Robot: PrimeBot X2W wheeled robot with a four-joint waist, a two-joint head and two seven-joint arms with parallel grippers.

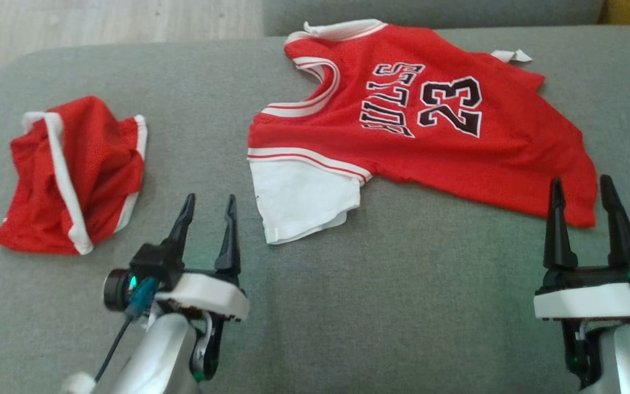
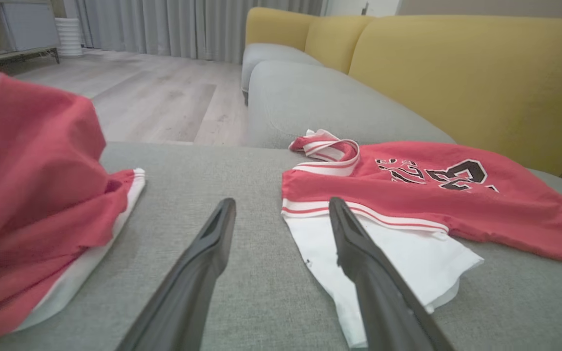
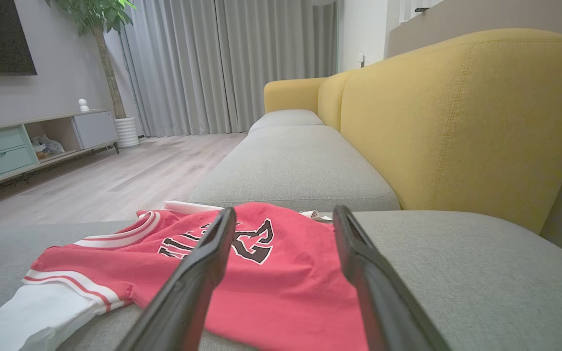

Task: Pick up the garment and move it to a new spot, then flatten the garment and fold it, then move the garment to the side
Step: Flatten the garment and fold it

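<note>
Two red garments lie on the grey seat (image 1: 348,306). Far left: shorts (image 1: 71,175), crumpled in a heap with white trim, well apart from the rest. Next: left gripper (image 1: 210,198), fingers spread with nothing between them, over bare cushion between shorts and jersey (image 1: 457,148), tips pointing toward the white sleeve (image 1: 301,200). Centre to right: jersey, spread mostly flat, print up, collar end to the left, hem to the right. Black "BULLS 23" reads sideways and the cloth is lightly wrinkled. The white sleeve sticks out from under its near left armhole. A small white tag (image 1: 512,56) shows at the far edge. Far right: right gripper (image 1: 580,179), fingers also spread and empty, tips at the jersey's near hem corner; contact with the cloth cannot be told. The right wrist view shows a yellow backrest (image 3: 456,122) beyond.
</note>
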